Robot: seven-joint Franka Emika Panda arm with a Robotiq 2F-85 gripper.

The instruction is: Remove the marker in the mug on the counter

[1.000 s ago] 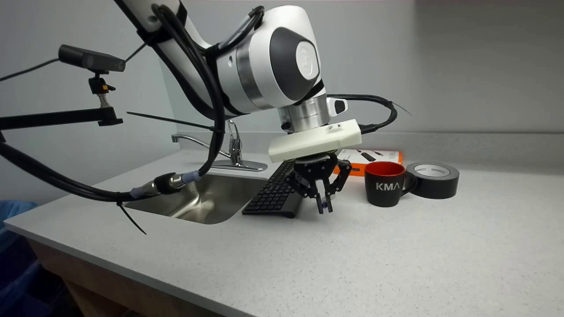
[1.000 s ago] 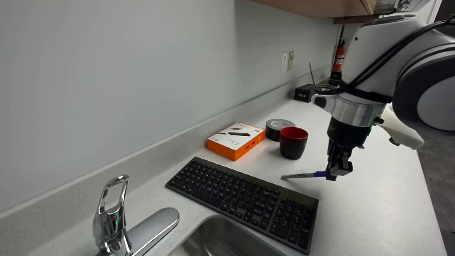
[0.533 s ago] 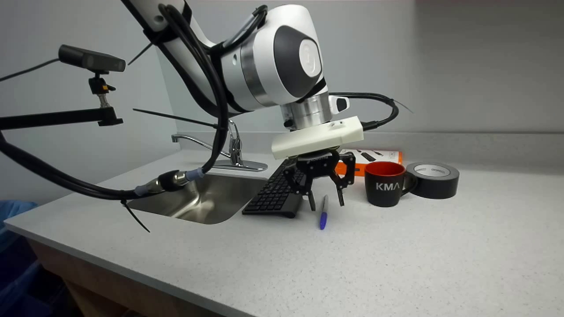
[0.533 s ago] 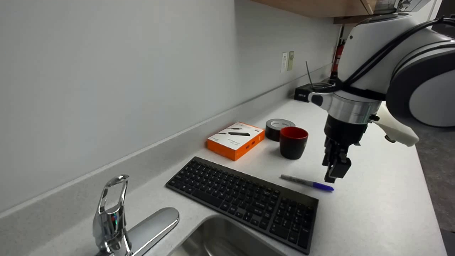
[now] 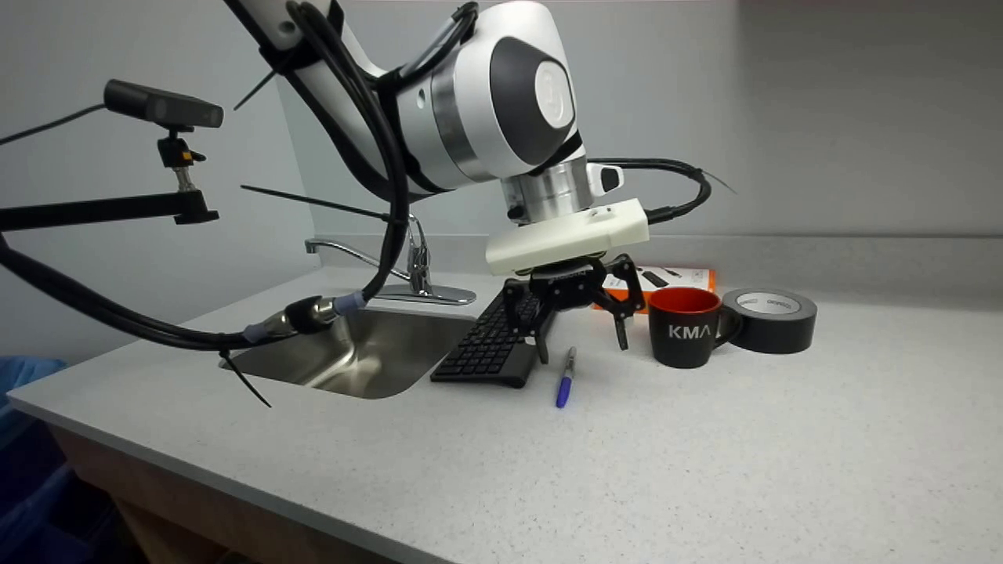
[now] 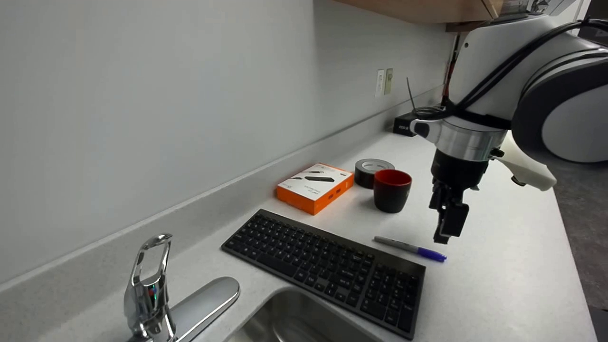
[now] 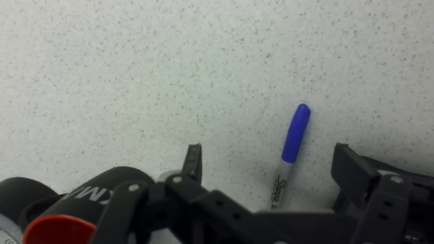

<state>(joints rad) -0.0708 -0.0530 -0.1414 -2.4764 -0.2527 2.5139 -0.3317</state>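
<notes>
The marker (image 5: pixel 564 384), with a grey barrel and blue cap, lies flat on the counter (image 5: pixel 705 454) beside the keyboard. Above it hangs my gripper (image 5: pixel 582 349), its fingers spread wide and nothing held. In the wrist view the marker (image 7: pixel 294 139) shows in the gap between the two fingertips, lower down on the counter; the gripper body hides its rear end. The black mug (image 5: pixel 680 341) with red inside stands upright to one side, near the gripper. I see no marker in the part of the mug (image 6: pixel 392 194) that shows.
A black keyboard (image 6: pixel 327 266) lies along the sink (image 5: pixel 384 368), with a steel faucet (image 5: pixel 419 270) behind. Close to the mug are a roll of tape (image 5: pixel 772 329) and an orange-and-white box (image 6: pixel 316 187). The wall (image 6: pixel 190 118) rises behind them.
The gripper has opened and let go of the marker, which dropped onto the counter and then shifted slightly toward the keyboard. My gripper has risen a little.
</notes>
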